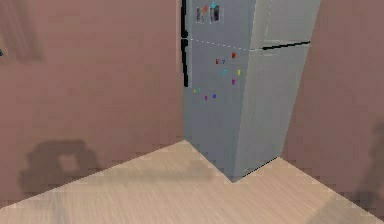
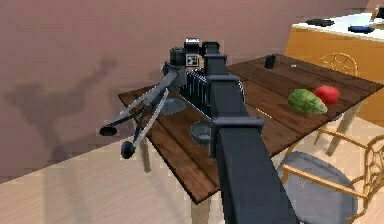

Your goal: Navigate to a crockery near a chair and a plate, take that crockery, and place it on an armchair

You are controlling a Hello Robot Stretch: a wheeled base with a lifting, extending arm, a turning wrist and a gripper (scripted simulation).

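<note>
Two grey dishes sat on the table (image 2: 265,95): the far dish (image 2: 178,105) right behind the gripper (image 2: 116,140) body, the near dish (image 2: 201,132) beside the arm (image 2: 235,150), back from the fingertips (image 2: 104,130). Step looked like the pick-up; gripper held nothing, w/ only bare floor (image 2: 90,190) behind its tips. Next move prob. needed the tips brought back onto a dish, then a lift.

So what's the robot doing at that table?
The robot's arm reaches out over a dark wooden table, its fingers near the table's corner. A grey bowl sits on the table right by the arm, with a green melon and something red farther along. The fingers hold nothing. Ahead stands a grey fridge.
</note>
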